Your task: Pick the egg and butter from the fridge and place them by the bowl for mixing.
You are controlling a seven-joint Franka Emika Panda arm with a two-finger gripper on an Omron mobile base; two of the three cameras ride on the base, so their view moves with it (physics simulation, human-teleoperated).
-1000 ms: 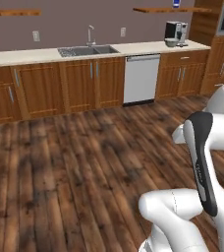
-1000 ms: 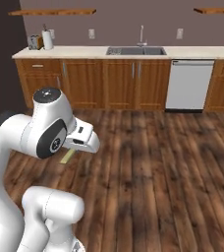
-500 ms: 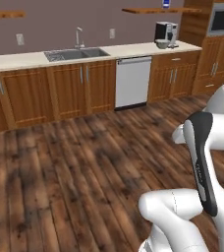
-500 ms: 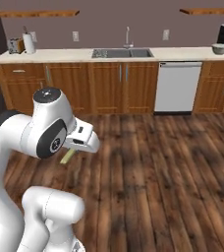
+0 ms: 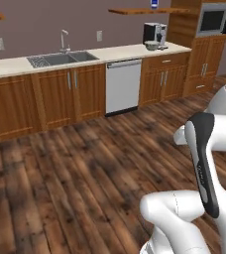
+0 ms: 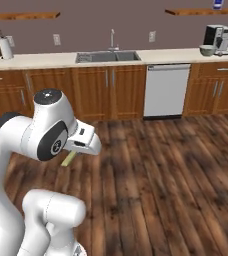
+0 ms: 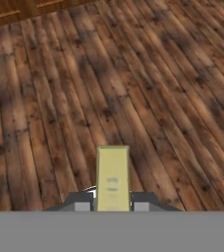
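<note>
The butter (image 7: 113,178), a thin olive-yellow stick, juts forward from my gripper (image 7: 113,205), which is shut on it between the two dark fingertips (image 7: 82,201). Below it lies bare wooden floor. In the right base view the butter (image 6: 68,159) pokes out under the white hand, which is folded close to the arm. The pale bowl (image 5: 151,46) stands on the far counter beside the coffee machine (image 5: 154,33); the right base view has the bowl (image 6: 206,50) at the far right. The egg and the fridge are out of view.
A long counter (image 6: 46,60) with wooden cabinets runs along the back wall, with a sink (image 5: 60,58) and a white dishwasher (image 5: 123,85). A tall oven cabinet (image 5: 209,44) stands at the right end. Open wooden floor (image 5: 75,168) lies between me and the counter.
The whole picture has slid left in both base views, so the base has moved; the coffee machine and bowl now sit nearer the middle. The arm keeps its pose, still holding the butter.
</note>
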